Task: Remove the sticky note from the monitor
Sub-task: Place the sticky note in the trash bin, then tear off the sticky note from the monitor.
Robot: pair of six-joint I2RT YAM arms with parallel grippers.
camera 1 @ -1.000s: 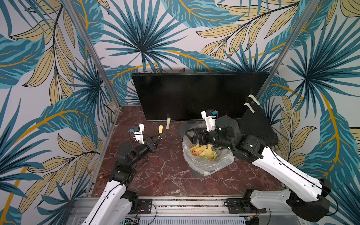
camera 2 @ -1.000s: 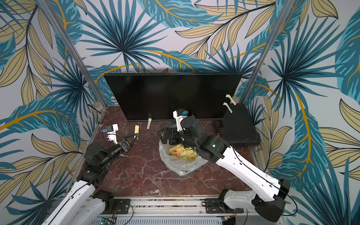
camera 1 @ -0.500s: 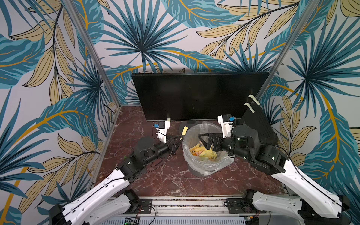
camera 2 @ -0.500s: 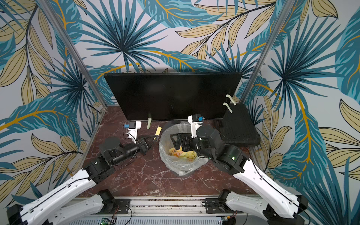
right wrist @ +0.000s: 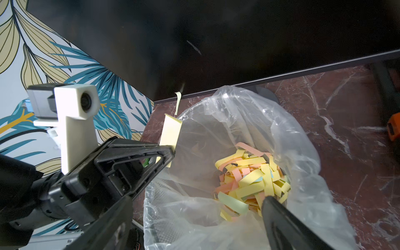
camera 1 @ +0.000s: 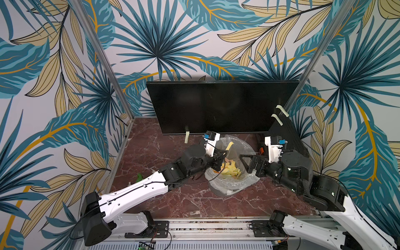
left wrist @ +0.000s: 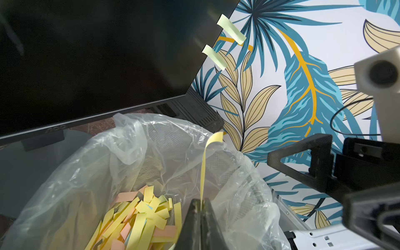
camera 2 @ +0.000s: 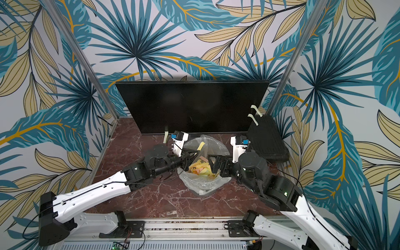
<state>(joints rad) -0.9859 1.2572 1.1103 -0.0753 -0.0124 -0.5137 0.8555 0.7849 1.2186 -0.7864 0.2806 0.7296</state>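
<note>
The black monitor (camera 1: pixel 220 106) (camera 2: pixel 190 106) stands at the back. My left gripper (camera 1: pixel 225 154) (camera 2: pixel 196 152) (left wrist: pixel 202 205) is over the lined bin (camera 1: pixel 249 149) (left wrist: pixel 134 138), shut on a yellow sticky note (camera 1: pixel 229 146) (camera 2: pixel 201 146) (left wrist: pixel 203 168) (right wrist: pixel 171 132) that stands up from its tips. A pale green strip (camera 1: pixel 187 137) (right wrist: pixel 178 102) hangs from the monitor's lower edge. Two more strips (camera 1: pixel 282 110) (left wrist: pixel 231 29) stick off its right edge. My right gripper (camera 1: pixel 243 163) (camera 2: pixel 211 164) (right wrist: pixel 197 201) is open over the bin's right side, holding nothing.
The bin (right wrist: pixel 292 134) holds several yellow and pink paper strips. A ribbed black case (camera 1: pixel 290 136) (camera 2: pixel 266 138) leans at the back right. A small green object (camera 1: pixel 140 177) lies near the left wall. An orange object (right wrist: pixel 395 127) sits by the case.
My left arm has swung right from the table's left side to the bin, carrying the yellow note. My right arm has drawn back right, off the bin's middle.
</note>
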